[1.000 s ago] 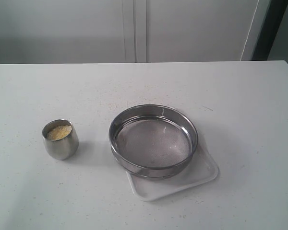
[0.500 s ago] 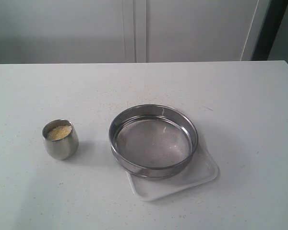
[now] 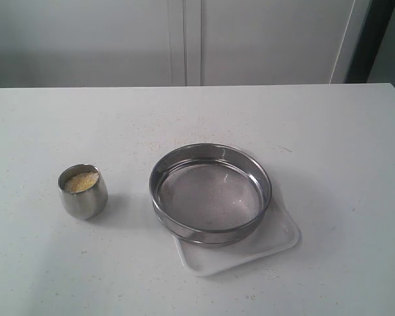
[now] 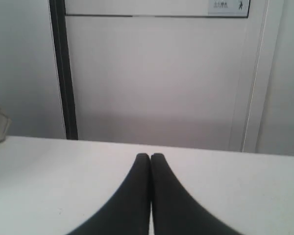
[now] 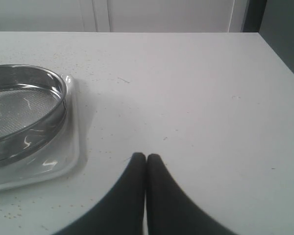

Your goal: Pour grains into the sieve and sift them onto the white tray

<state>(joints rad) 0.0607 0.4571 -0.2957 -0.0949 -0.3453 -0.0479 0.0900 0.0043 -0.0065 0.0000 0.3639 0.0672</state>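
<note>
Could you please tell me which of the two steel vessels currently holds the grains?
The small rounded cup, left of the sieve: yellow grains fill it, while the sieve's mesh is bare.

Grains (image 3: 79, 182): yellowish coarse meal, filling the small steel cup (image 3: 84, 203) almost to the rim, left of centre. Sieve (image 3: 209, 196): wide round steel ring, fine mesh bare, upright, resting on tray. White tray (image 3: 276, 238): flat, rounded corners, askew beneath sieve, near-right corner exposed.

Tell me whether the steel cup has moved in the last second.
No. The steel cup stands where it did, with the same gap between it and the sieve to its right.
</note>
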